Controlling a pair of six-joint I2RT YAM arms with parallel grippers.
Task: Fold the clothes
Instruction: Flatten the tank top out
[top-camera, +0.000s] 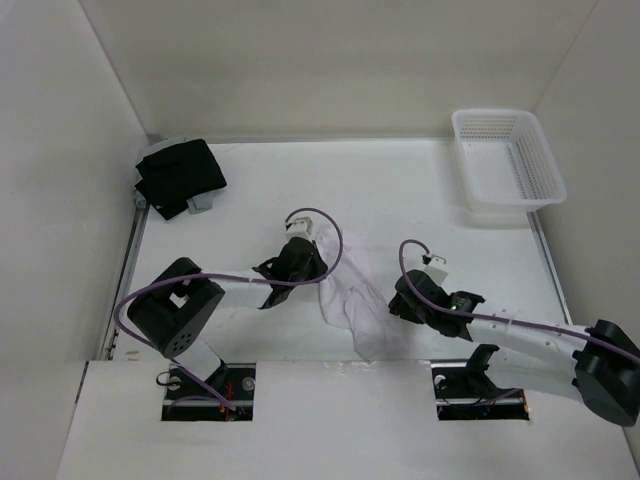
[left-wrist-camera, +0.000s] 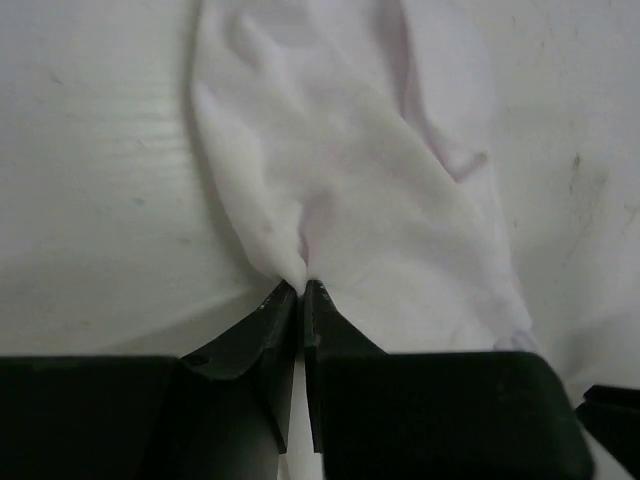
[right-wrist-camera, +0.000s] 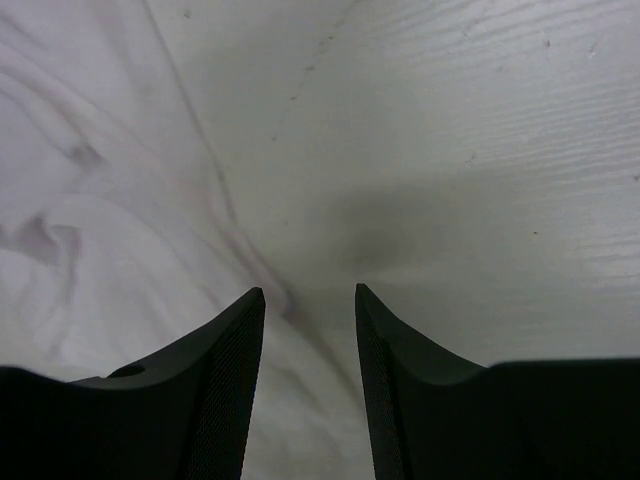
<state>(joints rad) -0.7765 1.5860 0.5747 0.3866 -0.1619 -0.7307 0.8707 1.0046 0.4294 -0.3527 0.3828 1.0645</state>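
Here, left fingers (left-wrist-camera: 268, 335) pinching white garment (left-wrist-camera: 350, 180), right fingers (right-wrist-camera: 232, 360) spread, above its edge.

Top camera high at the near edge, looking down on the whole table (top-camera: 250, 200); wrist cameras close over it, facing forward and down; all three share the white garment (top-camera: 355, 305)
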